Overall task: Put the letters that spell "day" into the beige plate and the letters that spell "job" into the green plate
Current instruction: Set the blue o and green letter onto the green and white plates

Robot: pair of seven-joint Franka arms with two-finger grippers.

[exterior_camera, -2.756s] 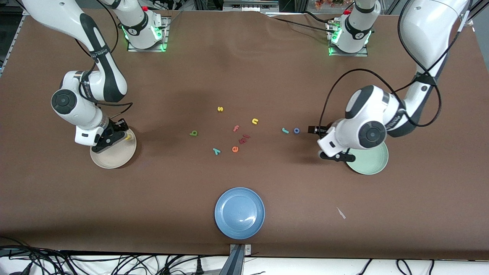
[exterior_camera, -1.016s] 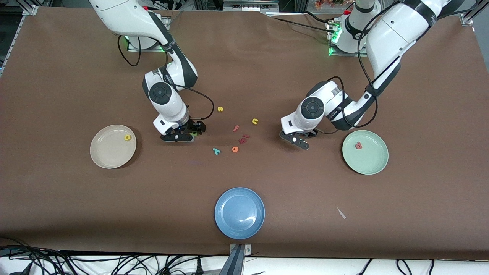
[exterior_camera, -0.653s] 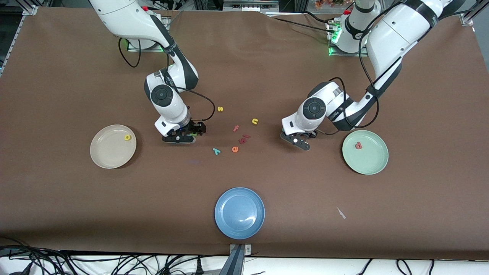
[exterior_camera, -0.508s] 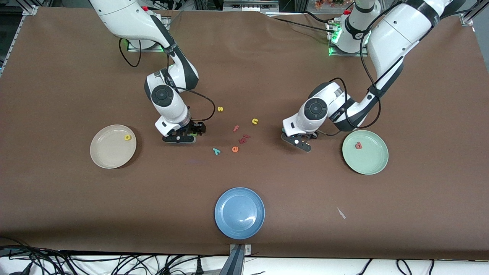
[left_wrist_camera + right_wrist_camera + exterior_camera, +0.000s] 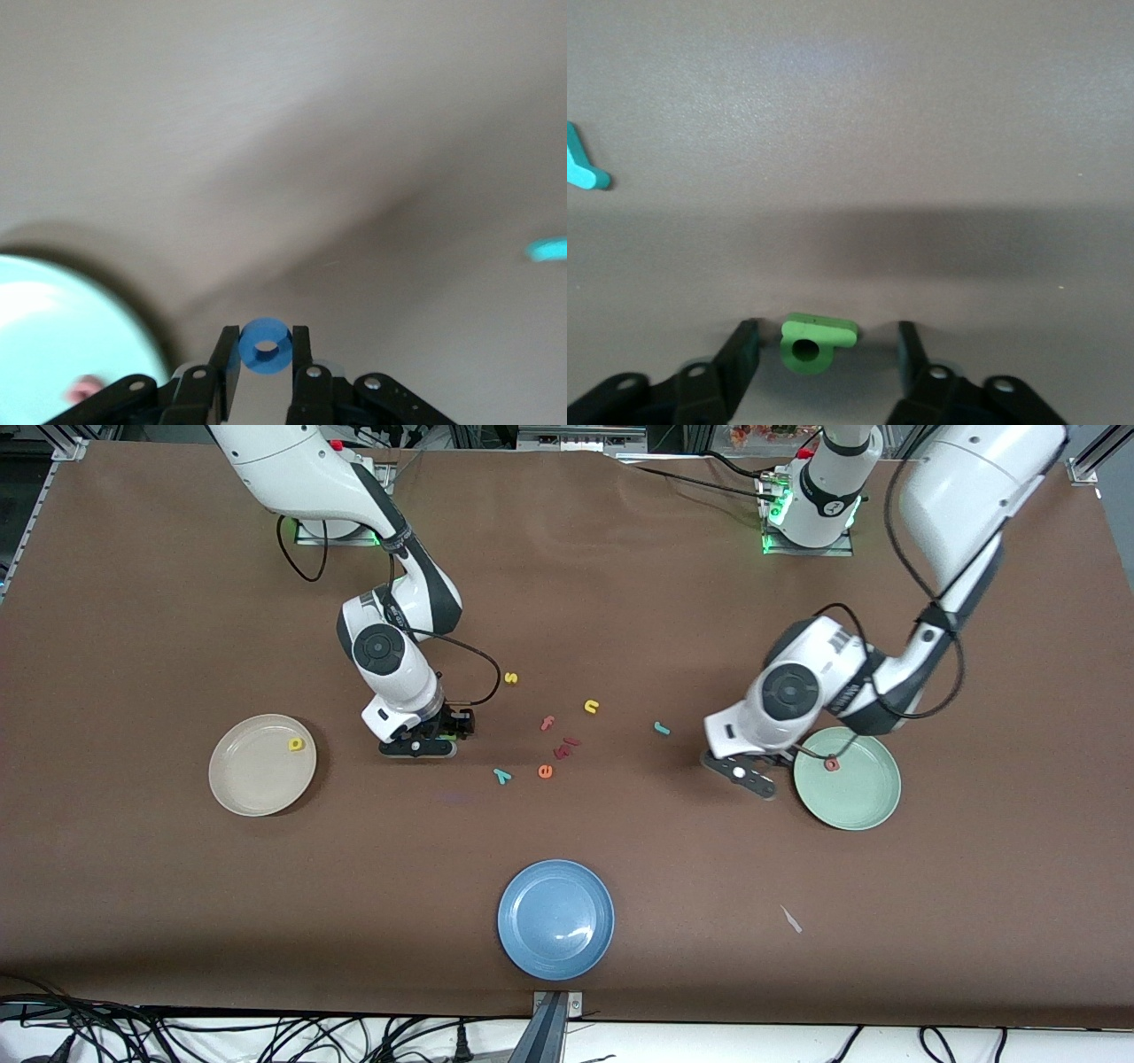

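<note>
You have the left gripper (image 5: pixel 264 372) clamped on the blue o (image 5: pixel 265 347) beside the green plate (image 5: pixel 864 802), so carry it over the rim and release, while the right gripper (image 5: pixel 824 359) straddles the green a (image 5: pixel 815 341) on the table, fingers apart, needing closure.

1. My left arm (image 5: pixel 948 505) reaches down from its base, elbow high, wrist bent low toward its own end of the table.
2. The left gripper (image 5: pixel 264 367) is clamped on the blue o (image 5: pixel 265 346) — up off the table.
3. My right arm (image 5: pixel 301 469) folds down toward mid-table.
4. The right gripper (image 5: pixel 824 354) sits low, fingers (image 5: pixel 741 351) apart either side of the green a (image 5: pixel 815 341) — no contact.
</note>
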